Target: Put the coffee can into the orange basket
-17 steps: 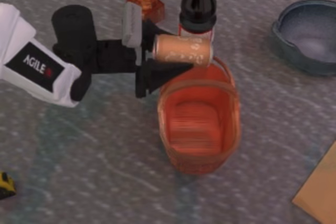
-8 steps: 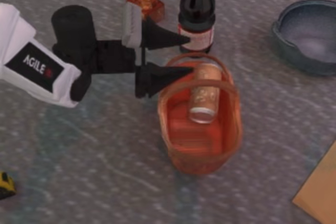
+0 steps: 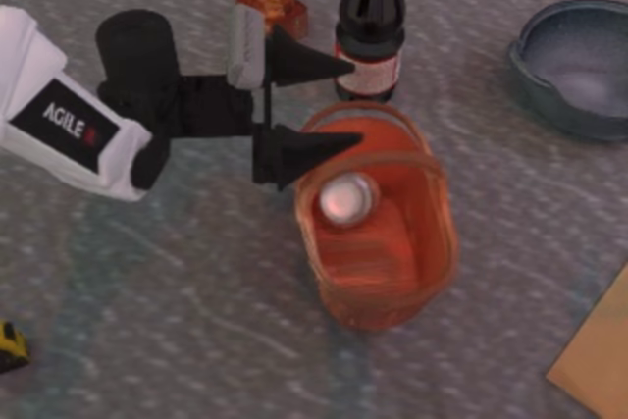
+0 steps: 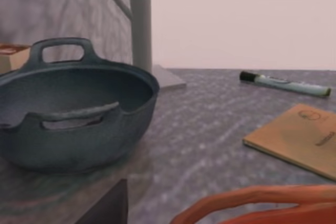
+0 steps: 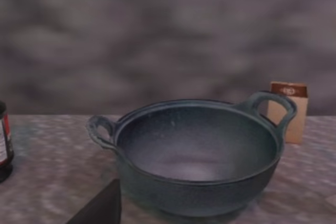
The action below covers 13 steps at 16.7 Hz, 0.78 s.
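The coffee can [image 3: 346, 198] is inside the orange basket [image 3: 444, 242], near its left wall. It shows me a pale round end from above. My left gripper [image 3: 343, 103] hangs open over the basket's far left rim with nothing between its fingers, one dark fingertip [image 3: 339, 139] just above the rim. The left wrist view shows the basket's arched handle [image 4: 252, 200] low in the picture. My right arm is out of the top view, and its wrist view faces the blue-grey bowl [image 5: 199, 156].
A tall dark bottle [image 3: 370, 17] and an orange-brown block [image 3: 273, 2] stand just behind the left gripper. The blue-grey bowl [image 3: 579, 66] sits at the far right. A tan notebook [image 3: 599, 360] lies at the near right, with a marker [image 4: 283, 83] beyond it. A small yellow thing [image 3: 10, 345] is at the near left edge.
The left gripper opened and let go of the coffee can. The can dropped into the basket, lay tilted there, and now stands on end. The arm has hardly moved.
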### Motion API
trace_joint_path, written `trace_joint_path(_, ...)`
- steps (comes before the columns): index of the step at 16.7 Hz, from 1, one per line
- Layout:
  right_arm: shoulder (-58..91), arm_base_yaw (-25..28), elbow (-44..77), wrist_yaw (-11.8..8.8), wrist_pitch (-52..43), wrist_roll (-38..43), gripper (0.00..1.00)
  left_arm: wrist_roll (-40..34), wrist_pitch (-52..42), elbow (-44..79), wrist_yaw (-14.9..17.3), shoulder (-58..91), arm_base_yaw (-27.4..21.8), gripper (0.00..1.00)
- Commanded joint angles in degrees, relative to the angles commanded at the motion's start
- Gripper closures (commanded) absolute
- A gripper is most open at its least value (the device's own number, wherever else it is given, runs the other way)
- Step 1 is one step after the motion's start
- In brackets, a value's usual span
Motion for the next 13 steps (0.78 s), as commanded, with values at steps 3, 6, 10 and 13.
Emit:
trace_joint_path(3,0.56,0.3,0.56,-0.07,-0.51,-0.34,0.0,-0.22,-0.39,-0.24,-0.42,-0.6,-0.08,0.0)
trace_joint_path(6,5.87,2.84,5.83,-0.53,-5.1,-3.43,0.0,-2.1,-3.61,-2.65,-3.98,-5.88,1.21,0.0)
trace_joint_path(10,21.29,8.47,21.15,-0.93,-16.65,-11.14,0.0,-5.61,-11.4,-8.83,-13.12,-20.7,4.49,0.0)
trace_joint_path(13,37.76,13.49,37.44,-0.79,-28.04,-18.7,0.0,-7.76,-18.68,-15.15,-21.97,-36.72,7.46,0.0)
